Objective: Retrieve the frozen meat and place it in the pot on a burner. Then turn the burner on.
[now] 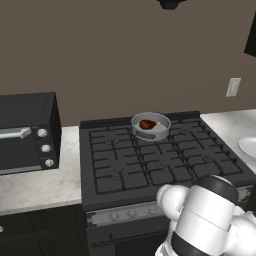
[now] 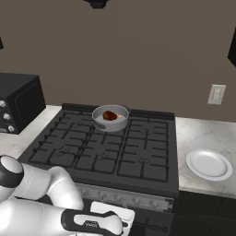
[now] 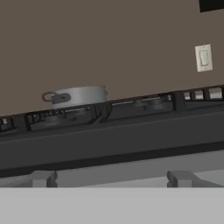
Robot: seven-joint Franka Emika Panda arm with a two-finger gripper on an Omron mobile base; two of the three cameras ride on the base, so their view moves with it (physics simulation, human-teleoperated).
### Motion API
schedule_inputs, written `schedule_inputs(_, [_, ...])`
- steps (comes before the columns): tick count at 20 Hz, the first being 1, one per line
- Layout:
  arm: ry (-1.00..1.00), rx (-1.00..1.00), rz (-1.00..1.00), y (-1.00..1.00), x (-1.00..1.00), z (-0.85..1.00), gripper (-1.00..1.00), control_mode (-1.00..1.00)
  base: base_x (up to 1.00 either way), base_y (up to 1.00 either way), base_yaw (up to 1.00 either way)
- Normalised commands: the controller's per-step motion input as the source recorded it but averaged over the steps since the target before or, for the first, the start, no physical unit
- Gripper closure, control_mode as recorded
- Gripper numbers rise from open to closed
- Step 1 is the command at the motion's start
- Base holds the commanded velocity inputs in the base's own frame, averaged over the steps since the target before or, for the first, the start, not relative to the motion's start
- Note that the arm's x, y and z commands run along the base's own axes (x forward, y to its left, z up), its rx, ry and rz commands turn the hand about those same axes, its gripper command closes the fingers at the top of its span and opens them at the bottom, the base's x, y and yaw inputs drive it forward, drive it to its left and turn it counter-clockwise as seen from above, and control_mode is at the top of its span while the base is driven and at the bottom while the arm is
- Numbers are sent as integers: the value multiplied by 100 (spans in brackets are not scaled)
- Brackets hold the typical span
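The grey pot [image 1: 151, 132] [image 2: 110, 124] stands on the rear middle burner of the black stove [image 1: 150, 165], its dark handle pointing to the front left. The frozen meat [image 1: 147, 124] [image 2: 109, 115], a reddish-brown drumstick, lies inside it. My arm is bent low in front of the stove, with the hand just below the row of knobs [image 2: 124, 200]. In the hand view my gripper [image 3: 111, 179] is open with nothing between its fingertips [image 3: 42, 178], level with the stove's front edge. The pot [image 3: 83, 96] shows far off over the grates.
A black toaster oven [image 1: 27, 132] sits on the marble counter left of the stove. A white plate [image 2: 208, 164] rests on the counter to the right. A wall outlet [image 2: 216, 94] is above it. Other burners [image 1: 117, 172] lie bare.
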Motion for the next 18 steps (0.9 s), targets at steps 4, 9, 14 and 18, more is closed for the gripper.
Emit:
schedule_inputs(4, [-1, 0, 0, 0, 0, 0, -100, -100, 0, 0, 0])
schedule_inputs(9, [0, 0, 1, 2, 0, -22, -100, -100, 0, 0, 0])
schedule_inputs(14, [0, 0, 0, 8, 6, -13, -100, -100, 0, 0, 0])
schedule_inputs(18, [-1, 0, 0, 0, 19, -1, -100, -100, 0, 0, 0])
